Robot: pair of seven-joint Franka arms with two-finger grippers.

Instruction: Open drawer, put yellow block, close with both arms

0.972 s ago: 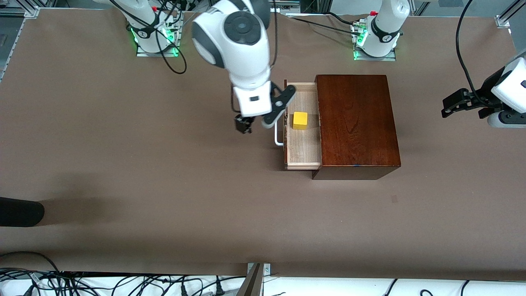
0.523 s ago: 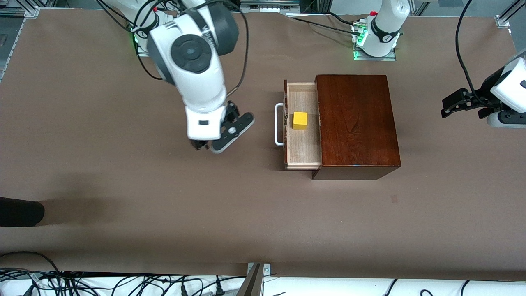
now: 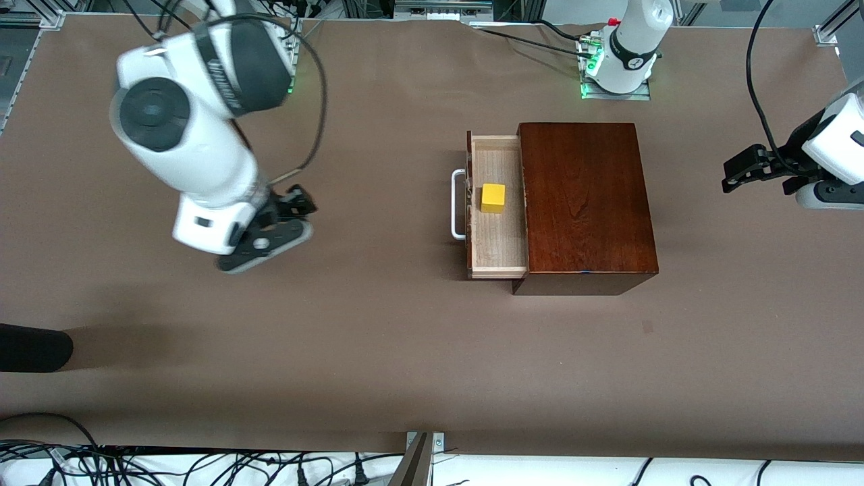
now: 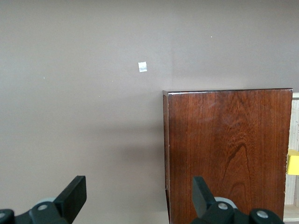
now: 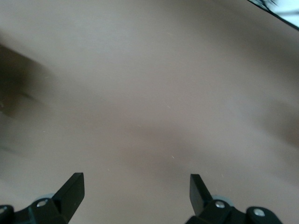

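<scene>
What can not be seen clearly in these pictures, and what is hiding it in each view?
- Drawer, front view: its inner part is hidden inside the wooden box.
- Yellow block, left wrist view: cut off by the picture edge.
- Right gripper, front view: its fingers are blurred by the arm's motion.
- Left gripper, front view: the arm is cut off by the picture edge.
- Right wrist view: blurred table, with its edge and cables beyond at the top right.

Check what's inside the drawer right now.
The drawer stands pulled out of the wooden box. One yellow block sits on its pale floor; nothing else shows. The part of the tray under the box top is covered and cannot be seen.
</scene>
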